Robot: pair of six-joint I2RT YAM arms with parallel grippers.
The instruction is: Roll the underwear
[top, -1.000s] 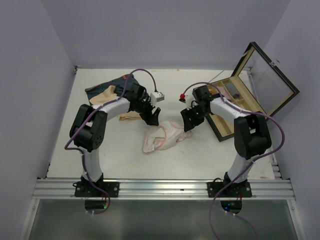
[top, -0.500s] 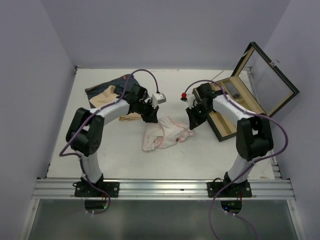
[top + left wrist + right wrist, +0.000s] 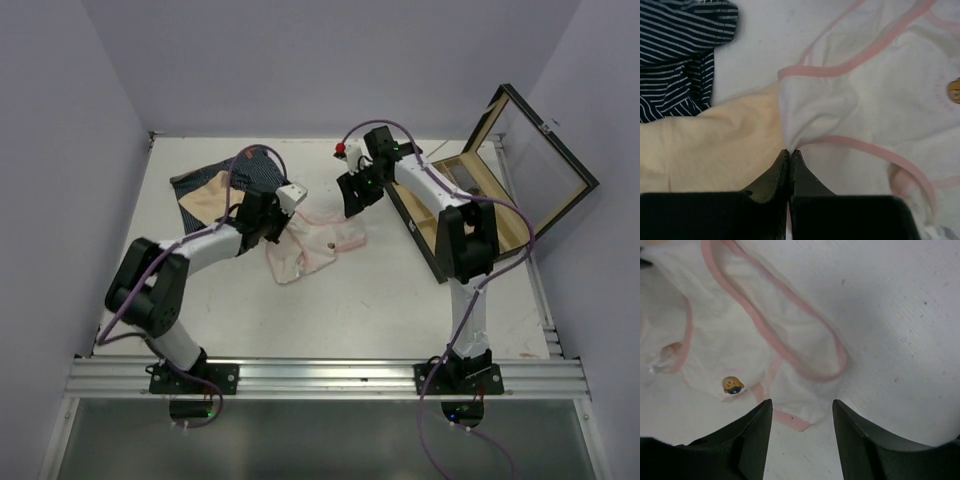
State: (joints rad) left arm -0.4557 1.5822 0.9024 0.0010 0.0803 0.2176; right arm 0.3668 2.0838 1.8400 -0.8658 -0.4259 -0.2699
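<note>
Left gripper point(image 3: 790, 151) is pinched fully closed on a fold of the pink-and-white underwear point(image 3: 865, 100) — the cloth bunches right into the tips. That garment lies crumpled around the middle of the table point(image 3: 350, 310), between the two arms. Right gripper point(image 3: 802, 407) has its jaws apart and grips nothing, just hovering over the garment's pink-trimmed edge. The beige pair point(image 3: 705, 145) sits right up against the pink one by the left pinch, navy striped pair point(image 3: 680, 50) behind it. Wooden box point(image 3: 470, 200) stands open on the right.
</note>
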